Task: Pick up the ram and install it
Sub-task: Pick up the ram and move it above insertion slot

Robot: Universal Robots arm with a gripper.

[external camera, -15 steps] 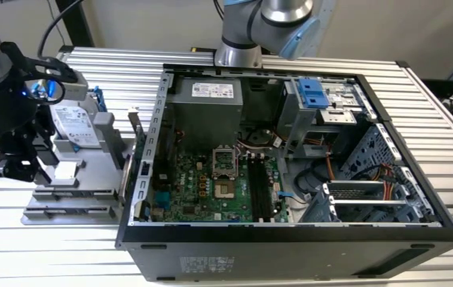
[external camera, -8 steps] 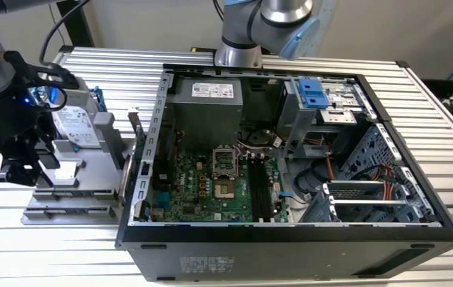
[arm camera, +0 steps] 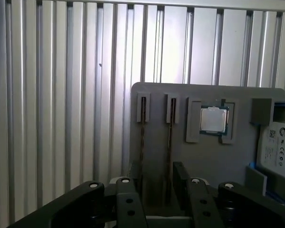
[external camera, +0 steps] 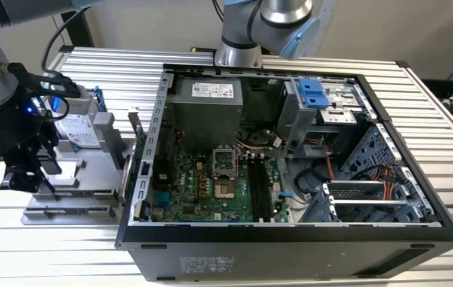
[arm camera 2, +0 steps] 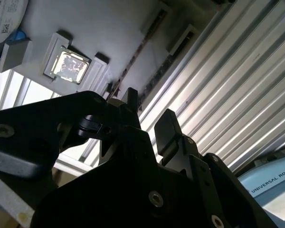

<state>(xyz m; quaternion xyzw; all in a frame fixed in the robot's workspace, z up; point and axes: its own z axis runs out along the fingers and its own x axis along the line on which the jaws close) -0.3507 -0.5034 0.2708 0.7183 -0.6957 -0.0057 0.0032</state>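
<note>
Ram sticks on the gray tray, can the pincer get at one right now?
Probably yes. In the first wrist view the open pincer hangs just over the tray, and a ram stick stands on edge there, roughly in line with the gap between its jaws. Nothing covers the stick.

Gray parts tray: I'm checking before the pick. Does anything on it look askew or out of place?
Nothing stands out. In the first wrist view both ram sticks stand straight and parallel in their slots, and the processor sits flat in its holder.
</note>
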